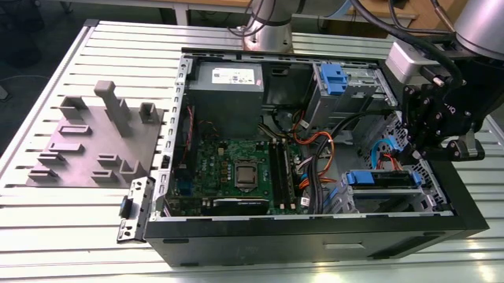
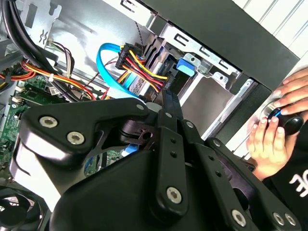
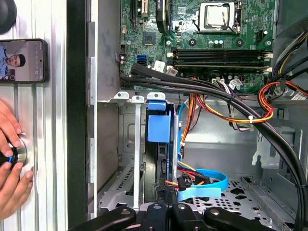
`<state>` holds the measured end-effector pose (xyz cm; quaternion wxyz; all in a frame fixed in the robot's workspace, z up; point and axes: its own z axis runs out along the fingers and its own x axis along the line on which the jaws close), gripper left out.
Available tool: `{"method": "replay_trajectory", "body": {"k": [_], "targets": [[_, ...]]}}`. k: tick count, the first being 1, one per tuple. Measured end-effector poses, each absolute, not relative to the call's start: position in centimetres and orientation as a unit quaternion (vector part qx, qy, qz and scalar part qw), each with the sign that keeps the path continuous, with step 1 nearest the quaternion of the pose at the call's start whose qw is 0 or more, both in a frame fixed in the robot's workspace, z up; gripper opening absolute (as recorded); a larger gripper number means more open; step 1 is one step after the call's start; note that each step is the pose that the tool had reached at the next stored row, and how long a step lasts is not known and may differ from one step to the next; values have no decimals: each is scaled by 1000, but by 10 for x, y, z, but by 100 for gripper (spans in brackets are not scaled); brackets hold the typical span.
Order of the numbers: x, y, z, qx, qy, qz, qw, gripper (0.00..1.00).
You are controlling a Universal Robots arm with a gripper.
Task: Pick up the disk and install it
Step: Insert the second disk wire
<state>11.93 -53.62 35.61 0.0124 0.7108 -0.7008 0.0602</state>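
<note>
1. Ribbed aluminium makes up the counter (image 1: 63, 224) I am working over, and an open black computer case (image 1: 315, 236) lies on its side on it.
2. Beside the case, toward the exterior view's left, I see a grey fixture plate (image 1: 87, 144) with upright blocks.
3. Inside the case, I see the green motherboard (image 1: 236, 171) in the middle and a grey power supply box (image 1: 226, 82) at the far end.
4. My gripper (image 1: 429, 127) hangs over the case's side at the exterior view's right, above the drive bay.
5. The fingers are closed together, but from these pictures I cannot tell whether they are pinching anything.
6. The disk (image 1: 380, 178) with its blue bracket sits in the metal drive cage (image 1: 425, 203) at the near corner of the case on the exterior view's right; in the first wrist view its blue bracket (image 3: 159, 126) stands on edge in the cage slot.
7. A bundle of orange, yellow and red wires (image 2: 144, 67) and a flat blue cable (image 3: 204, 185) run to the disk's end, just beside my gripper.
8. Outside the case wall, a person's hand (image 3: 12, 163) rests on a round knob on the counter, with a phone (image 3: 23, 60) lying near it.
</note>
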Motion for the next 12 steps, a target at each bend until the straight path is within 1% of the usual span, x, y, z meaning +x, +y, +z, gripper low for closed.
{"method": "replay_trajectory", "body": {"k": [7,12], "targets": [[119,-536,356,711,-701,60,12,11],[118,-536,362,711,-701,60,13,11]]}}
